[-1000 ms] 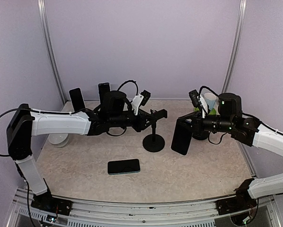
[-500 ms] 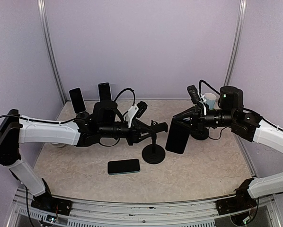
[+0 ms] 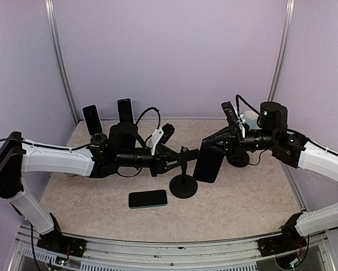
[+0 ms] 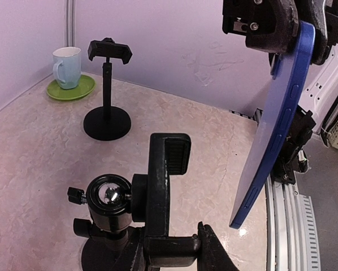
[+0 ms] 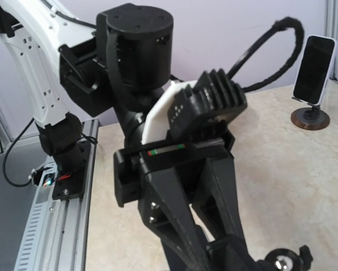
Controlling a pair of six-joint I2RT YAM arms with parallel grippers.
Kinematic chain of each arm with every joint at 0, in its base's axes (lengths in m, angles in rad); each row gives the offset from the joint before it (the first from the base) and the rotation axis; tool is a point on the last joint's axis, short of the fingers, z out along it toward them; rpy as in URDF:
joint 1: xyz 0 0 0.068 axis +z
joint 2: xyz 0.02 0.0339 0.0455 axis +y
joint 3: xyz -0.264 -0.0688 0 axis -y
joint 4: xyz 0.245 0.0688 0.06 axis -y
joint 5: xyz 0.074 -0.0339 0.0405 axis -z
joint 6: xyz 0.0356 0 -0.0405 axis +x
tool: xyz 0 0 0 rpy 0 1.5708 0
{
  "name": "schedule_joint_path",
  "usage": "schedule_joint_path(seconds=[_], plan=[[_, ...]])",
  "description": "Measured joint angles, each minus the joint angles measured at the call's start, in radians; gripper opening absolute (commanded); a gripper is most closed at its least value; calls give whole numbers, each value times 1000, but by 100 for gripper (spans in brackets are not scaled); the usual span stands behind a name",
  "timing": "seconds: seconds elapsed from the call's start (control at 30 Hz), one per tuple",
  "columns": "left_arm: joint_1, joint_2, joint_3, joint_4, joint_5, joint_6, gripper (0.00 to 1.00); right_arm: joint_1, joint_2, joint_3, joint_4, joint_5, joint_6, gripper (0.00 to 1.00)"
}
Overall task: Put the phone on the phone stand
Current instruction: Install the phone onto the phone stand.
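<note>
My right tool [image 3: 215, 144] clamps the flat blue phone [image 3: 208, 165], centre frame; my left tool [image 3: 181, 158] grips the black round-based phone stand [image 3: 183, 187].

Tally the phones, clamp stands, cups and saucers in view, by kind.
Phones: 4 (flat phone, blue phone, left back phone, right back phone)
Clamp stands: 2 (centre stand, far stand)
Cups: 1
Saucers: 1
Total: 8
</note>
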Motion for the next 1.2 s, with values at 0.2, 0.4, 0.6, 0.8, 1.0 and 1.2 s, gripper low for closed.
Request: schedule_joint_path(seconds=[0.2, 0.4, 0.6, 0.8, 1.0, 1.2], plan=[[0, 0, 0, 1, 13, 2, 0, 0, 30, 2, 6, -23, -36, 0], [1, 14, 11, 1, 50, 15, 0, 0, 59, 43, 12, -63, -71, 0], [2, 29, 25, 0, 79, 32, 0, 0, 106, 121, 11, -154, -123, 0], [11, 32, 32, -18, 136, 61, 0, 0, 167, 214, -30, -299, -195, 0], [33, 45, 75, -88, 210, 111, 0, 0, 270, 302, -121, -438, -291, 0], [52, 81, 163, -200, 267, 175, 0, 0, 350, 316, -141, -561, -316, 0]])
